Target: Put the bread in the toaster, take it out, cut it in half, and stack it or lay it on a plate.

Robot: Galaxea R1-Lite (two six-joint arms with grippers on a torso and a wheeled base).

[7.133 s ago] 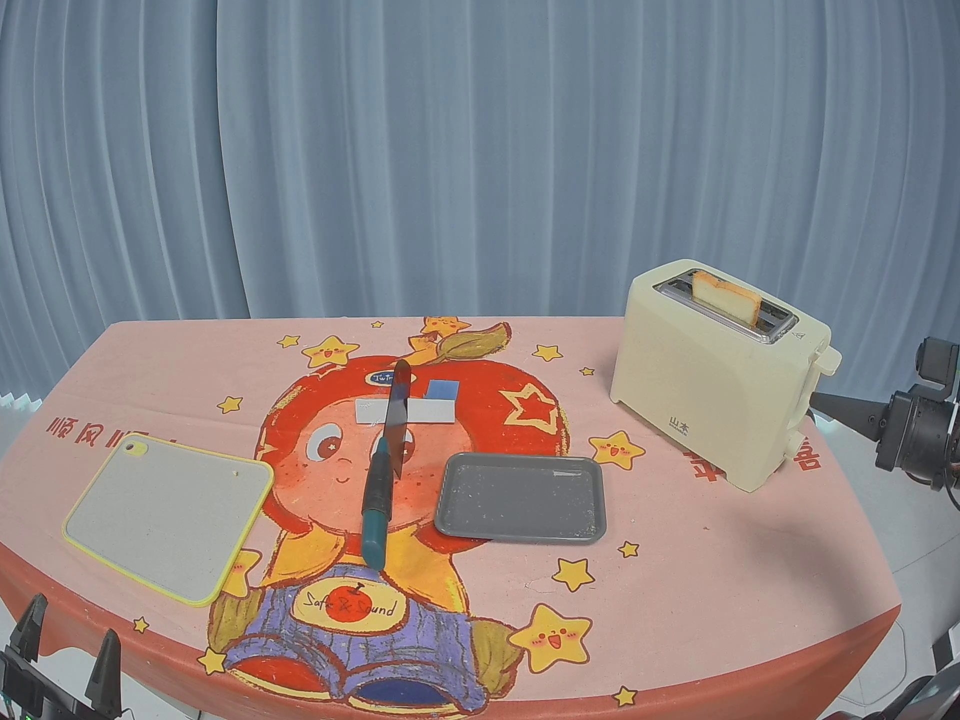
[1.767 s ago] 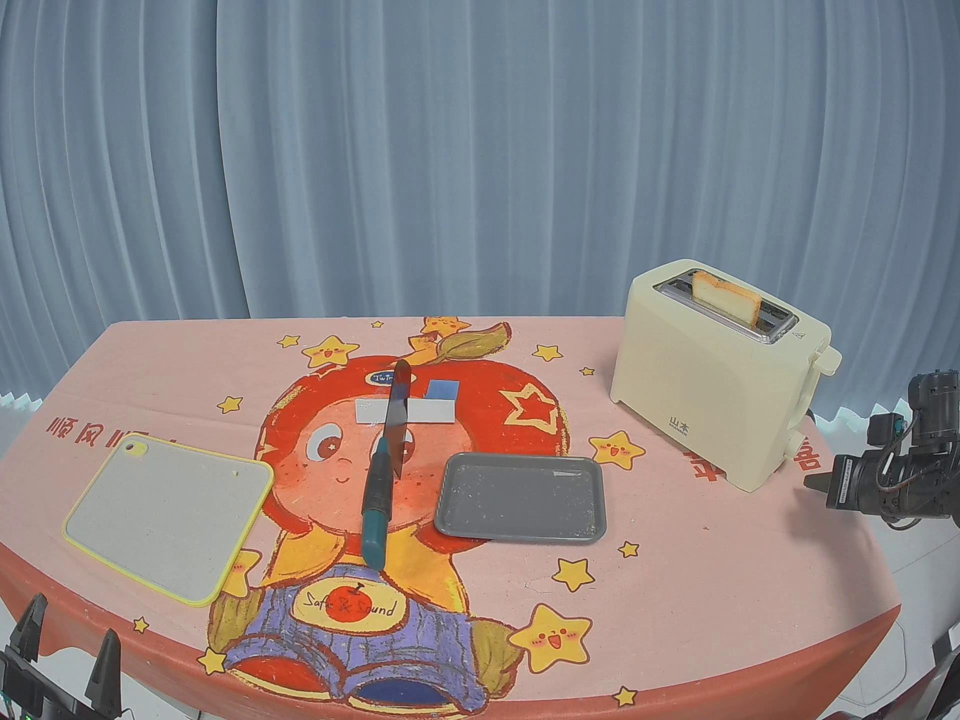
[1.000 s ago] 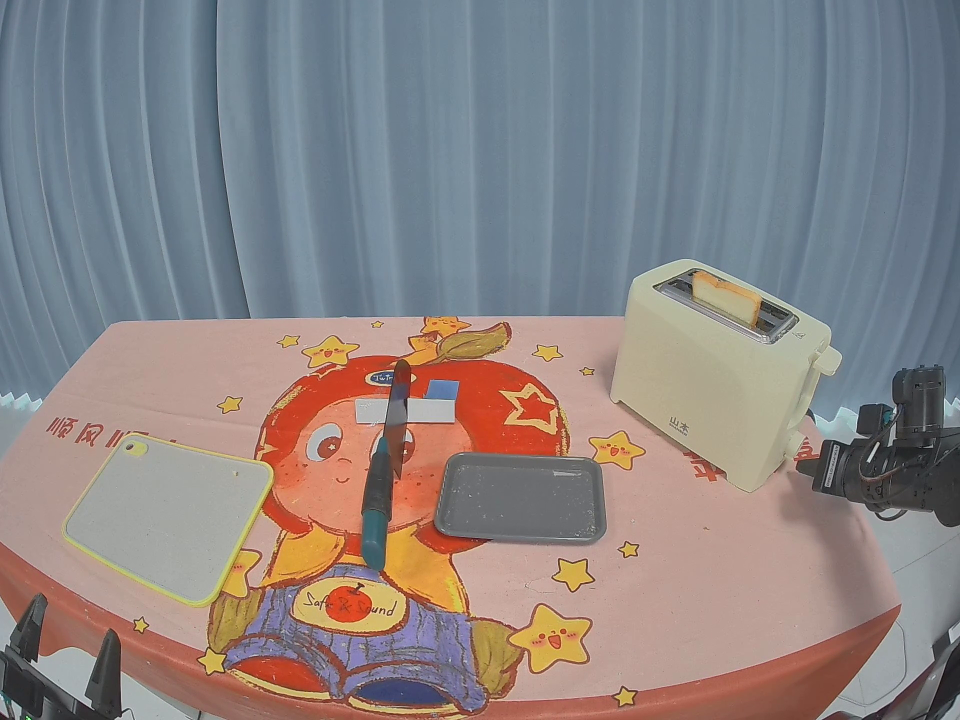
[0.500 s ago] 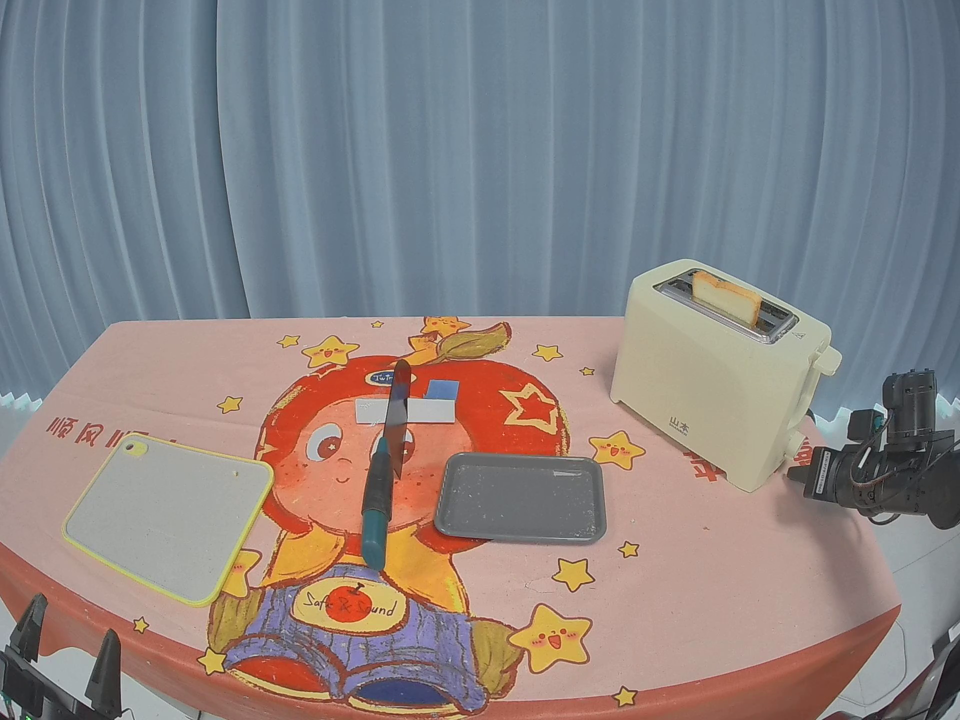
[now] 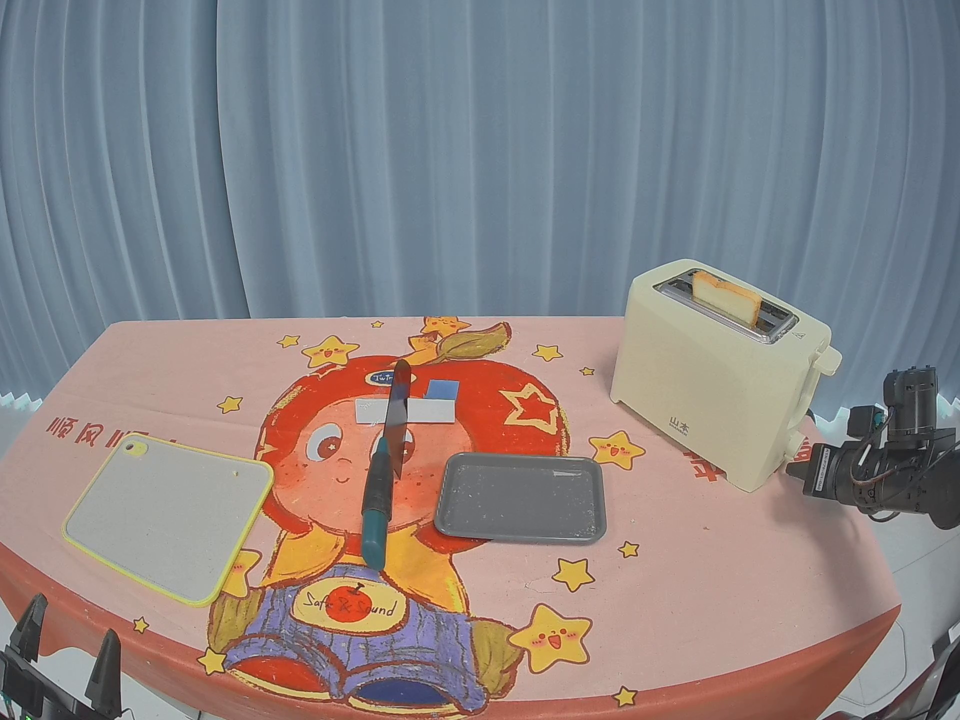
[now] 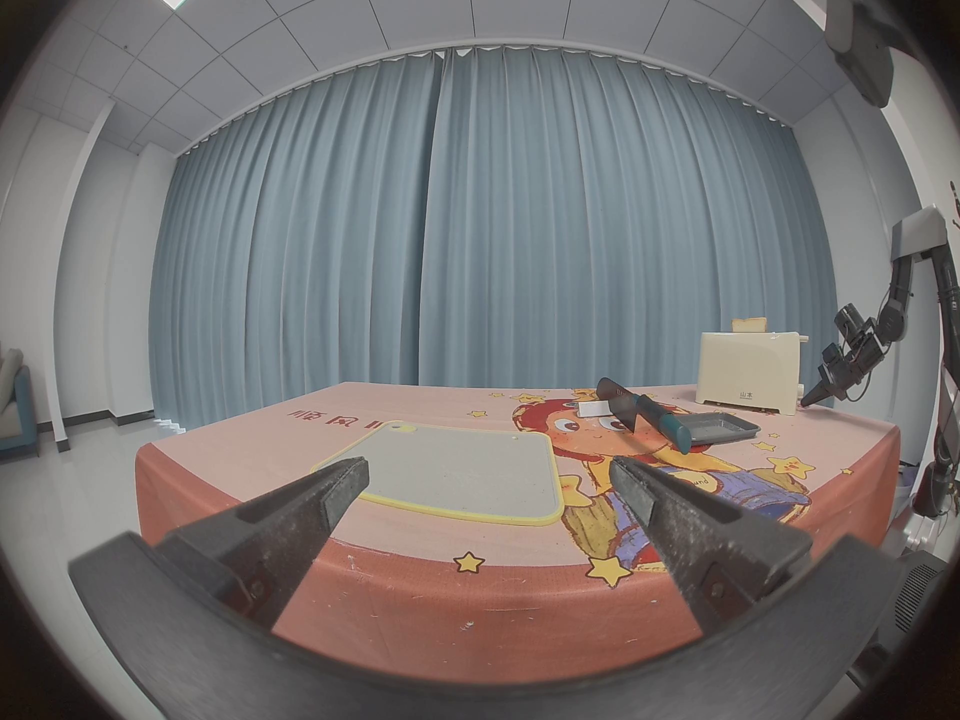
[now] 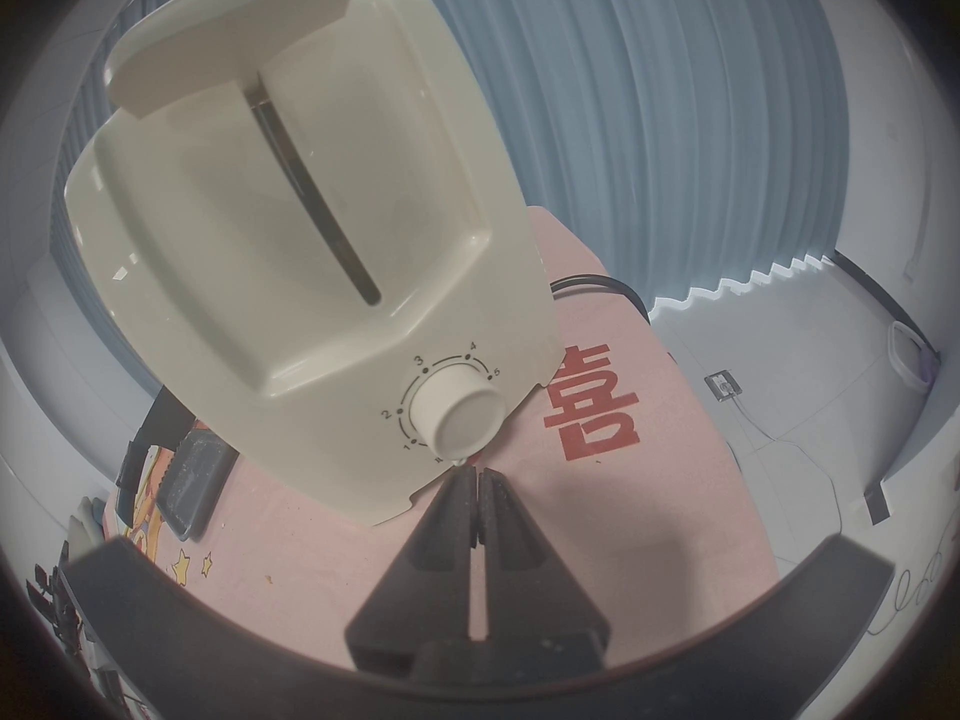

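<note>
Ref.: clock face laid on the table, head view; 6 = our near edge, 12 = the curtain side.

1. The L gripper sits off the near edge at approx. 7 o'clock, fingers spread, holding nothing. We judge that it stands by for the cutting steps.
2. The cutting board lies flat and bare at 8 o'clock, nearest the L gripper. It is likely staged there so that cutting falls on the L side.
3. The knife lies at centre, teal handle toward 6, blade toward 12, w/ the blade's fwd part resting on a white-and-blue block. We judge that the block props it for easier pickup.
4. The plate is grey, rectangular and bare, just beside the knife on its 3 o'clock side. It is the final drop-off pt.
5. The R gripper is at 3 o'clock, off the table edge, fingers pressed together, gripping nothing. Its tips point at the toaster end panel, just below the dial; contact w/ the dial cannot be confirmed. We judge that closed fingers suit pressing or nudging a control, not grasping.
6. The toaster stands at 2 o'clock, control end facing the R gripper. Its lever sits at the raised end of its slot.
7. The bread stands upright in the toaster's top slot, upper part protruding. By our reading insertion is done; removal, cut and plating remain.
</note>
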